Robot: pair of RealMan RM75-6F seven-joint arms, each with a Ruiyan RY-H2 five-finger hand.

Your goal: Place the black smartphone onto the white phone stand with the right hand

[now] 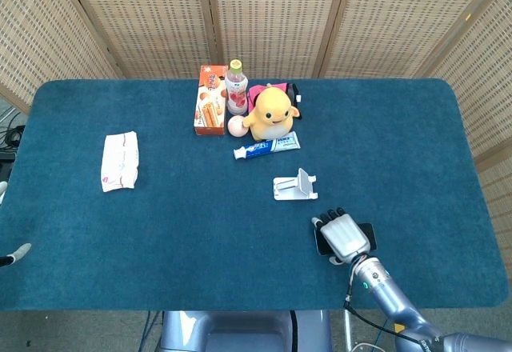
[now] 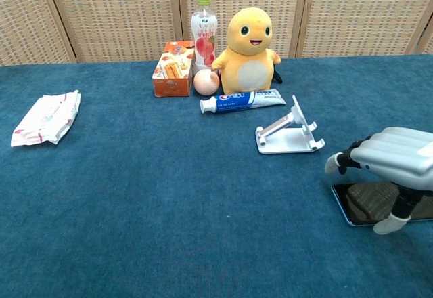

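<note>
— Where was the flat black smartphone [image 2: 369, 203]?

— Flat on the blue tabletop [image 1: 160, 208], near the white folding phone stand [image 2: 289, 133]. I had lowered my right hand [image 2: 389, 164] onto it, fingers apart, gripping nothing, poised for a top grasp.

— Left hand?

— Only a fingertip showed; state unclear.

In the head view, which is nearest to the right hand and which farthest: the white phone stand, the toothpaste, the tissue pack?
From the right hand:
1. White phone stand, just beyond the hand, slightly left.
2. Toothpaste, farther back, before the yellow toy.
3. Tissue pack, far across on the left side.
</note>
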